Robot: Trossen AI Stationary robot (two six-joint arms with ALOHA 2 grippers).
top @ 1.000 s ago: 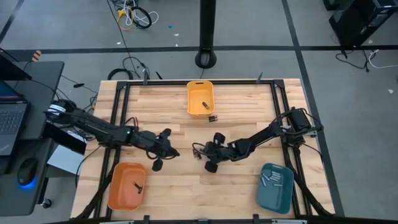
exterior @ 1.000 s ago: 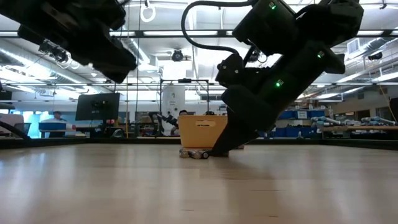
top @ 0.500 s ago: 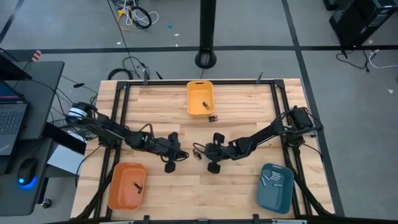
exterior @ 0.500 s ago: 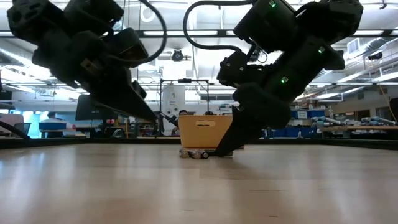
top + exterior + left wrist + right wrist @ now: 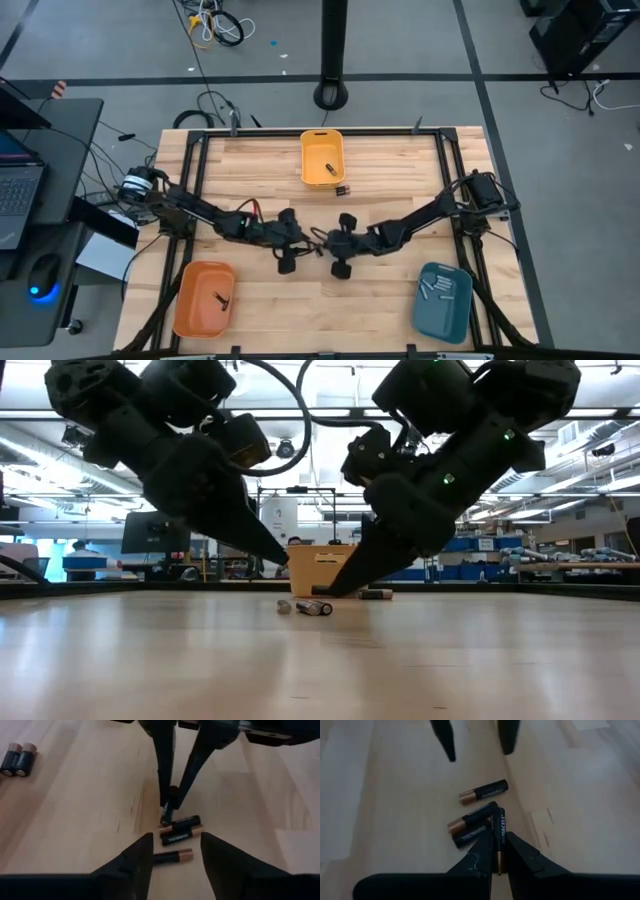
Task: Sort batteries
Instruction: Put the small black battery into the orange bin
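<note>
Batteries [image 5: 482, 792]: small slim cylinders, black bodies with copper-coloured ends, printed lettering; a loose cluster of three lies flat mid-table between the two arms. Right gripper [image 5: 498, 854] holds a fourth battery [image 5: 500, 837] lengthwise, jaws pinched narrow on it, its tip over the cluster. Left gripper [image 5: 174, 851] faces it from the other side, jaws spread wide, nothing between them, hanging just short of the cluster. Two more dark batteries [image 5: 16, 759] lie side by side well apart from the rest. Table [image 5: 380, 180] is pale jointed wood planks, matte grain. Yellow bin [image 5: 322, 158], orange bin [image 5: 204, 298] and blue-grey bin [image 5: 443, 300] are smooth plastic with rounded corners; each seems to hold a battery or a few, hard to count from above. Since a second ago the left arm has swung in from the table's left toward centre and its jaws have opened; the right gripper has barely shifted.
</note>
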